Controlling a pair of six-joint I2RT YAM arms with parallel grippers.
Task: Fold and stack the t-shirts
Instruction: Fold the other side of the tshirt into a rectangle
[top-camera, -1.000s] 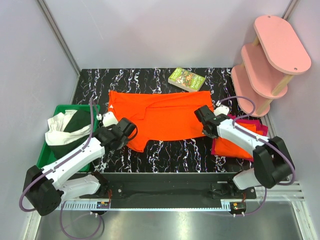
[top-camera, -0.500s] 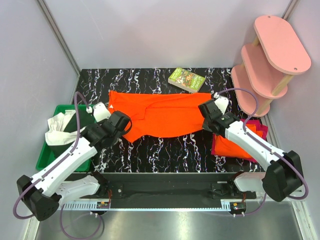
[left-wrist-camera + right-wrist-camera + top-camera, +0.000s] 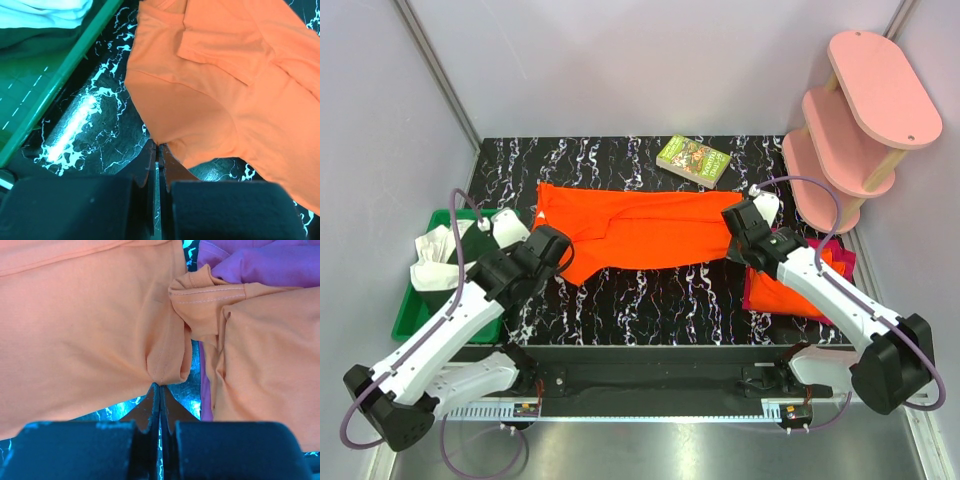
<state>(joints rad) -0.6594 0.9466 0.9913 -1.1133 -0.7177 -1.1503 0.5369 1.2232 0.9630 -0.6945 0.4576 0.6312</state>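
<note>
An orange t-shirt (image 3: 640, 228) lies spread on the black marbled table (image 3: 650, 300), its near edge lifted and carried toward the far edge. My left gripper (image 3: 563, 262) is shut on the shirt's near left corner (image 3: 160, 142). My right gripper (image 3: 740, 243) is shut on its near right corner (image 3: 165, 372). At the right, a folded orange t-shirt (image 3: 798, 292) lies on a magenta-red one (image 3: 832, 250); both show in the right wrist view (image 3: 260, 360).
A green bin (image 3: 412, 310) with white and dark cloth stands at the left, its wall in the left wrist view (image 3: 55, 85). A book (image 3: 693, 159) lies at the back. A pink three-tier shelf (image 3: 855, 125) stands at the back right.
Both grippers have moved away from the near edge toward the back, carrying the shirt's near edge with them; the visible orange spread has become narrower front to back.
</note>
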